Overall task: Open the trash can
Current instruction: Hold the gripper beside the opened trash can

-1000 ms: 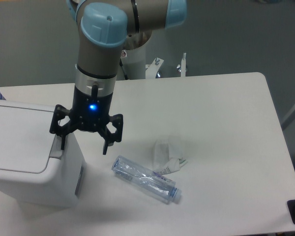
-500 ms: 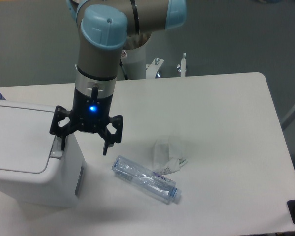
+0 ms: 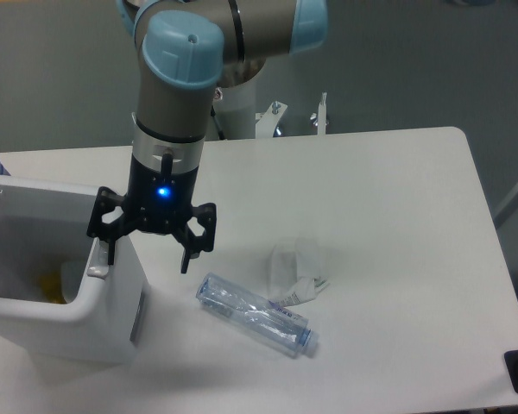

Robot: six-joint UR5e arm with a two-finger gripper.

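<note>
The trash can (image 3: 112,323) is a large white boxy bin at the table's left edge. Its flat lid (image 3: 34,207) has now swung up at the left, out of view, and the inside shows, with something yellow at the bottom. My gripper (image 3: 147,259) hangs open over the can's right rim. Its left fingertip (image 3: 110,256) rests on the white push tab (image 3: 97,269), while the right finger hangs outside the can above the table.
A clear plastic bottle (image 3: 255,314) lies on the table right of the can. A crumpled white wrapper (image 3: 295,272) sits just behind it. The arm's white base (image 3: 237,108) stands at the table's far edge.
The lid has sprung up from flat to tilted open, showing the can's inside. The gripper has stayed in place on the push tab.
</note>
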